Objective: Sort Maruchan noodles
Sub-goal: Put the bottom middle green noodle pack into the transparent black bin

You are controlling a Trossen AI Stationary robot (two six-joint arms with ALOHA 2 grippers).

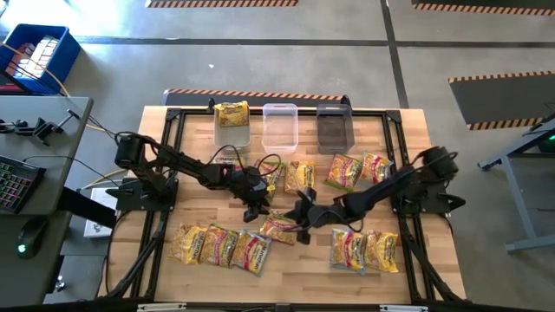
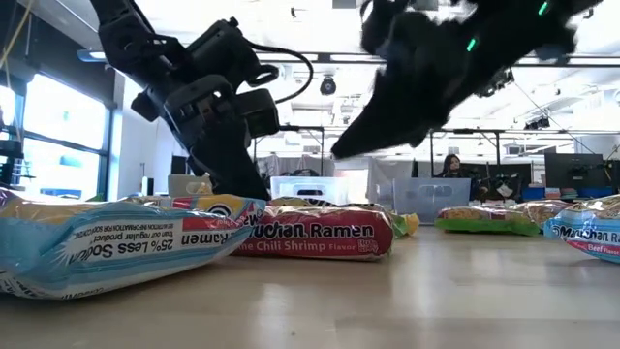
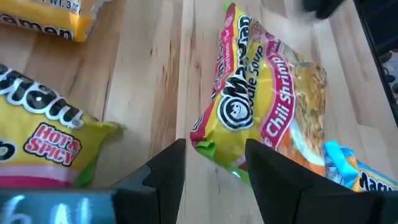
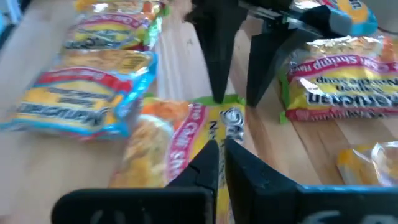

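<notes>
Packets of Maruchan noodles [image 1: 279, 227] lie scattered on the table [image 1: 286, 269] from above; one sits in the left bin [image 1: 232, 125], the clear bin [image 1: 280, 126] and dark bin [image 1: 334, 126] bare. Low down, "Chili Shrimp" reads. Left gripper [image 3: 214, 162] spread, straddling its corner. Right gripper [image 4: 222, 155] clenched, empty, above it.

Grey concrete floor [image 1: 260, 52], bright window [image 2: 58, 136], side desk [image 1: 35, 147].
</notes>
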